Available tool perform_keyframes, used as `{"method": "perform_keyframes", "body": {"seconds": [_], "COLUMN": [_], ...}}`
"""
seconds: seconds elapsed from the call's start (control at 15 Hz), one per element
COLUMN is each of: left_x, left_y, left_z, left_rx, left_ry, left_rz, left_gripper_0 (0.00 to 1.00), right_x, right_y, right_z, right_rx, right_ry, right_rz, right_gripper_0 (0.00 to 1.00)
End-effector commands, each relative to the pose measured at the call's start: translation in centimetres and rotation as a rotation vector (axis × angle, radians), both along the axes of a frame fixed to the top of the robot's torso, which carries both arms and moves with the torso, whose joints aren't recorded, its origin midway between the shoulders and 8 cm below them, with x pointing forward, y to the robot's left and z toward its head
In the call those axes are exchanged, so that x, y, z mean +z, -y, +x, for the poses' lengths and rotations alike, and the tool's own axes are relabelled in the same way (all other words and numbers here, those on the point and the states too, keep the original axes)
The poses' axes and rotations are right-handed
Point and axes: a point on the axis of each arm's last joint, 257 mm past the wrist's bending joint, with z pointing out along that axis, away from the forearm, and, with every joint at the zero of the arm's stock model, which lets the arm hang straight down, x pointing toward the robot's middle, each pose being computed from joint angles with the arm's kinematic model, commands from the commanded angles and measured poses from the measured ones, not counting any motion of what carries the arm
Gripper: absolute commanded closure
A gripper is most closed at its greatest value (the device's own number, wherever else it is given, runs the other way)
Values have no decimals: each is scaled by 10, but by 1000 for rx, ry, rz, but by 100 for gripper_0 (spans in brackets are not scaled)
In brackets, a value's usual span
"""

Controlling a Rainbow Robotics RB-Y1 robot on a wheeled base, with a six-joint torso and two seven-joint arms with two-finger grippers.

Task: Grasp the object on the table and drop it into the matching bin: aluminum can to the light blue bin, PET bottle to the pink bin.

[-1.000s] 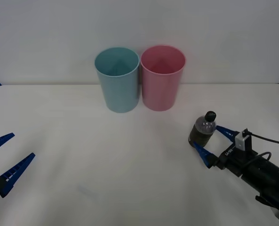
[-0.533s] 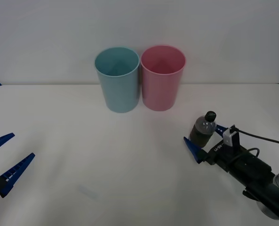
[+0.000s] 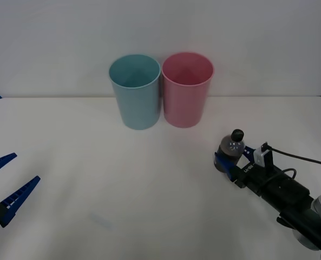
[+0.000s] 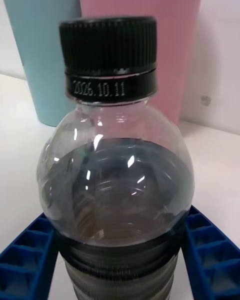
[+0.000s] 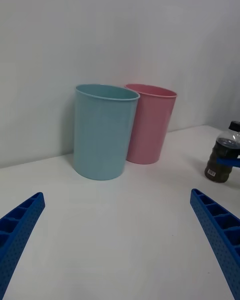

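Grasp is nearly made: right gripper (image 3: pixel 229 161) brackets the PET bottle (image 3: pixel 229 152), fingers not visibly clamped; pink bin (image 3: pixel 187 90) waits at 11 o'clock.

The right gripper (image 3: pixel 229 161) is reaching in low from the right side, its blue fingers (image 4: pixel 212 260) pressing against something between them. The left gripper (image 3: pixel 7 182) is waiting at the near left, fingers spread wide.

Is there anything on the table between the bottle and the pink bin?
Nothing visible. The right gripper grips the bottle, and bare table lies between it and the pink bin.
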Motion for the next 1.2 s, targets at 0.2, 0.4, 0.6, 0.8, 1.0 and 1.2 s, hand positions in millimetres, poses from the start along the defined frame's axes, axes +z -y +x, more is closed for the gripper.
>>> {"method": "perform_keyframes", "body": {"seconds": [0.2, 0.4, 0.6, 0.8, 1.0, 1.2], "left_x": [0, 0, 0, 0, 0, 0], "left_y": [0, 0, 0, 0, 0, 0], "left_z": [0, 0, 0, 0, 0, 0], "left_rx": [0, 0, 0, 0, 0, 0], "left_ry": [0, 0, 0, 0, 0, 0], "left_rz": [0, 0, 0, 0, 0, 0], "left_gripper_0": [0, 0, 0, 0, 0, 0], "right_x": [1, 11, 28, 51, 78, 106], "right_y": [-1, -4, -6, -12, -17, -23], "right_z": [0, -4, -8, -17, -27, -32], "right_rx": [3, 20, 27, 38, 42, 72], "right_ry": [1, 19, 50, 36, 41, 50], "right_rz": [4, 18, 29, 66, 92, 139], "right_gripper_0": [100, 100, 100, 100, 100, 100]}}
